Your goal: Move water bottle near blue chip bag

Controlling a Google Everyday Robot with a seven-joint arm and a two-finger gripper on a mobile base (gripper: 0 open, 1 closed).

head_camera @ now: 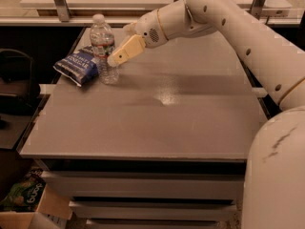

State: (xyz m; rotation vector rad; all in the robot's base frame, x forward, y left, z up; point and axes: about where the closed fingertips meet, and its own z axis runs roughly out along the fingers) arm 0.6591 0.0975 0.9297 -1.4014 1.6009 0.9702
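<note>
The water bottle point(104, 49), clear ribbed plastic with a white cap, stands upright on the grey table point(167, 128) at its far left. The blue chip bag point(77, 66) lies right beside it on the left, touching or nearly touching its base. My gripper point(116, 54) is just to the right of the bottle. Its tan near finger point(126, 50) points down-left, with its tip at the bottle's right side. The fingers look spread and hold nothing. My white arm point(224, 18) comes in from the upper right.
A cardboard box with a green bag point(23, 199) sits on the floor at the lower left. A dark chair point(14, 80) stands left of the table. A shelf with metal posts point(59, 1) runs behind the table. My robot body point(276, 175) fills the right edge.
</note>
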